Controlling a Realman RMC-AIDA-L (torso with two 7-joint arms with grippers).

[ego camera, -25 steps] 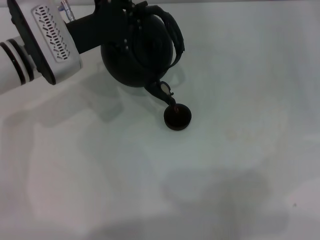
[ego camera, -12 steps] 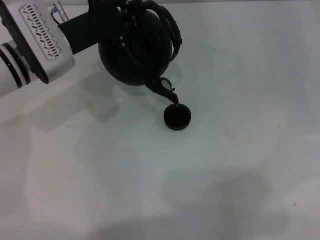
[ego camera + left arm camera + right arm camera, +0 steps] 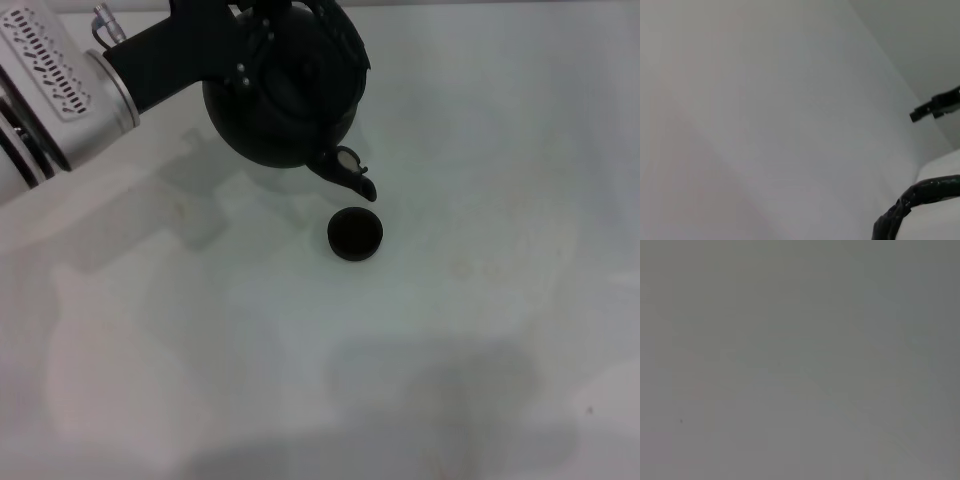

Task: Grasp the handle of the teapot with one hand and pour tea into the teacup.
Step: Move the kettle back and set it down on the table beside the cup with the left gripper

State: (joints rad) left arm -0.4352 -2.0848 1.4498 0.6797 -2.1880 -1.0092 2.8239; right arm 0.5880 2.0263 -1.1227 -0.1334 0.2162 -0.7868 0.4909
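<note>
Left gripper (image 3: 262,22), upper left of the head view: fingers hidden behind the black mount and the pot, so the grip itself could not be read; it sat right at the handle (image 3: 340,30), and the pot hung off the table from it, so a hold on the handle seemed likely.

Teapot (image 3: 280,95), top centre-left of the frame, was raised, its shadow lying on the white table (image 3: 480,300) below it. Its long axis ran from the body down and to the right through the spout (image 3: 350,175), tip pointing toward lower right. Spout tip stood just above and slightly right of the teacup (image 3: 355,234), apart from it, no stream visible between them.

Teacup sat upright near frame centre, mouth up, dark inside; fill level could not be told.

Risks, as judged: tip not over the cup's mouth, so any tilt could spill onto the table; a swinging pot on a bail handle could knock so small a cup.

Right gripper was not seen; its wrist view showed only blank grey.
</note>
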